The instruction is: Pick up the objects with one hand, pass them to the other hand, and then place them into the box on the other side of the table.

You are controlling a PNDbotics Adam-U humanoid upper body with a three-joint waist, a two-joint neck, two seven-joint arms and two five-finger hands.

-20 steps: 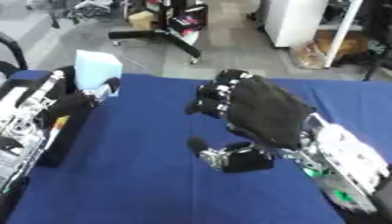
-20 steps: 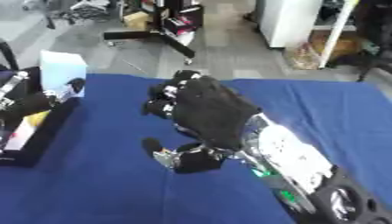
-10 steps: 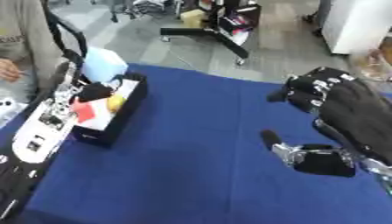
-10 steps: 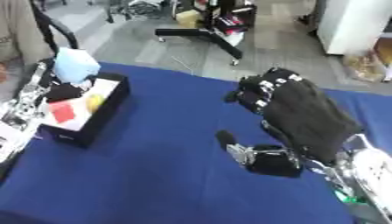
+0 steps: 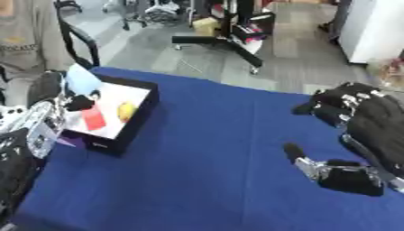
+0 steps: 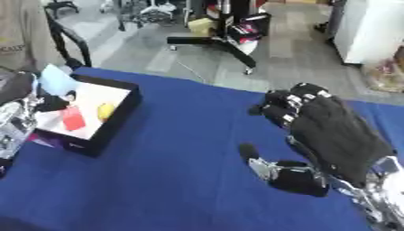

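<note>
While your right robot hand (image 6: 328,135) hovers spread and empty by the desk's (image 6: 181,180) right edge, the box (image 5: 118,115) at the left edge holds the objects; find the next one.

partly readable lettering on the person's shirt

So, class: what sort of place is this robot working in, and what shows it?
Probably a lab or workshop, not a home. A blue-covered table holds a black box of small items; beyond it, bare grey floor with a wheeled equipment stand and white cabinets.
</note>
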